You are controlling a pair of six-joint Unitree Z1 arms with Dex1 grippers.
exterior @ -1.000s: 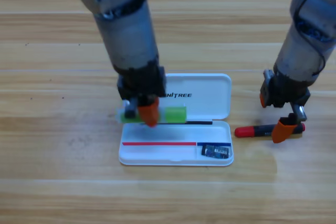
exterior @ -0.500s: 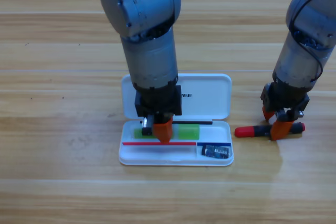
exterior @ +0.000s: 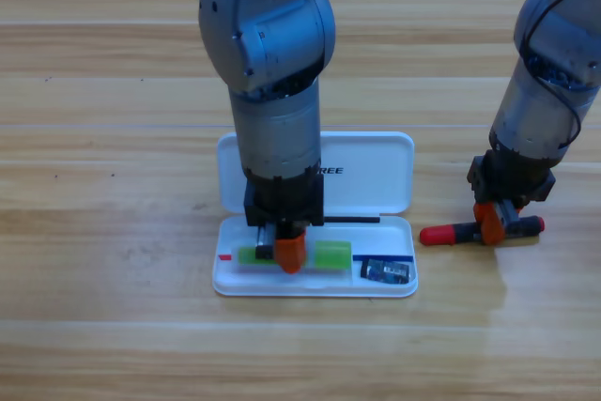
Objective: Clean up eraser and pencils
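Note:
An open white case [exterior: 390,286] lies on the table, lid up behind its tray. My left gripper [exterior: 285,251] points down into the tray, shut on the green pencil [exterior: 331,254], which lies level along the tray's long compartment. The dark eraser [exterior: 387,271] sits in the tray's small right compartment. To the right of the case, the red-and-black pencil [exterior: 447,233] lies on the wood. My right gripper [exterior: 493,223] is down over its middle, with the jaws on either side of the barrel.
The case's lid [exterior: 371,171] stands open behind the tray, partly hidden by the left arm. Both arms come down from the top edge, and bare wooden table [exterior: 113,232] surrounds the case.
The left gripper carried the green pencil forward and down from the lid's edge into the tray. The right gripper lowered onto the red-and-black pencil, its jaws drawing together around the barrel.

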